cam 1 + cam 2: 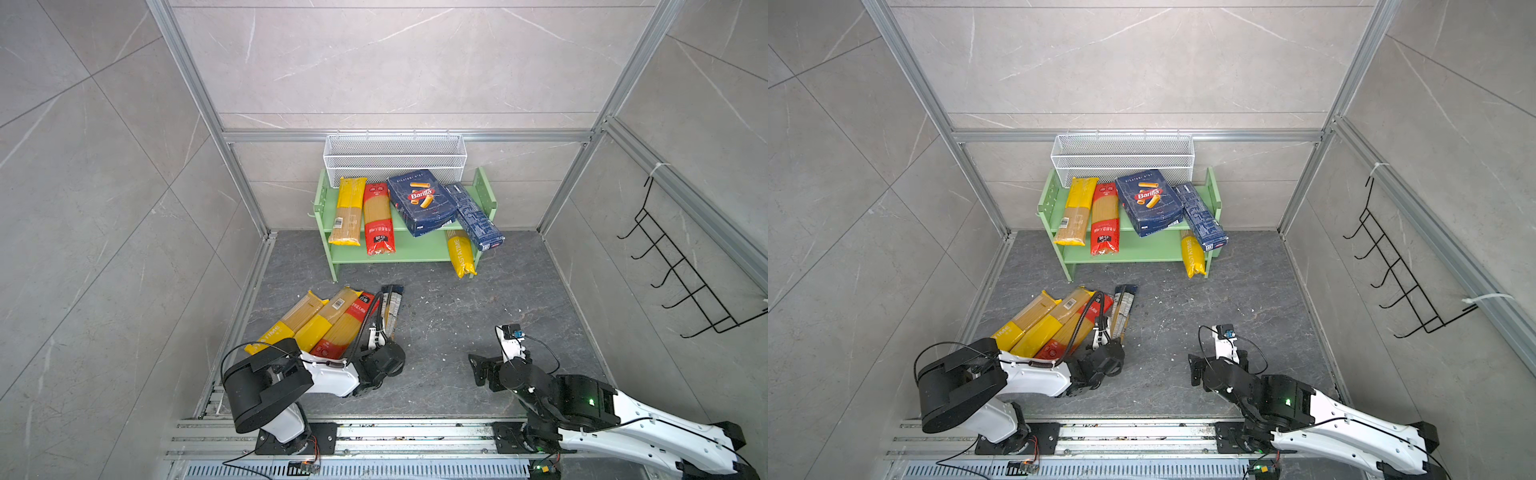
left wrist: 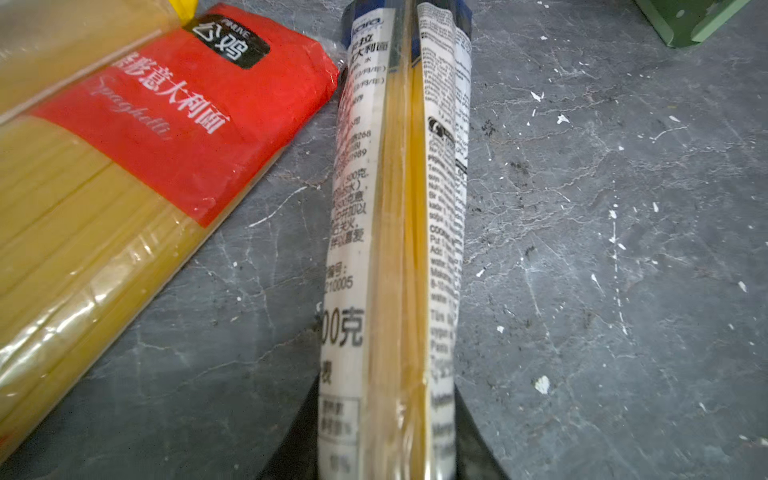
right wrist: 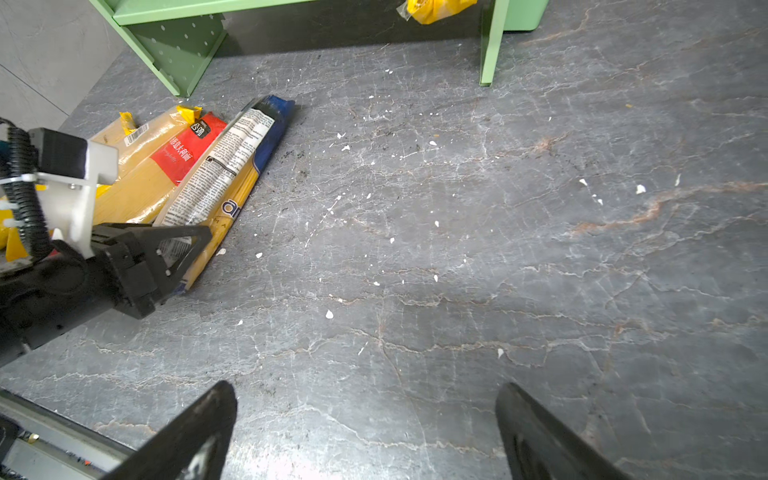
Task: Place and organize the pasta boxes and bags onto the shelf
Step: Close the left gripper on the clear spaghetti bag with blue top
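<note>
My left gripper point(image 2: 386, 384) is shut on the near end of a clear spaghetti bag point(image 2: 399, 187) with white print and a blue far end, lying on the floor point(image 1: 392, 303). Three more bags, two yellow point(image 1: 286, 320) and one red point(image 1: 345, 332), lie just left of it. The green shelf point(image 1: 415, 249) at the back carries the wide Barilla box point(image 1: 422, 201), the narrow blue box point(image 1: 473, 216), a yellow bag point(image 1: 348, 212) and a red bag point(image 1: 377, 220) on top. A PASTATIME bag point(image 1: 460, 253) sticks out of the lower tier. My right gripper point(image 3: 365, 388) hangs open over bare floor.
A white wire-mesh basket point(image 1: 395, 156) hangs on the back wall just above the shelf. A black wire hook rack point(image 1: 681, 270) is fixed to the right wall. Pale pasta crumbs point(image 3: 340, 147) are scattered on the dark marbled floor.
</note>
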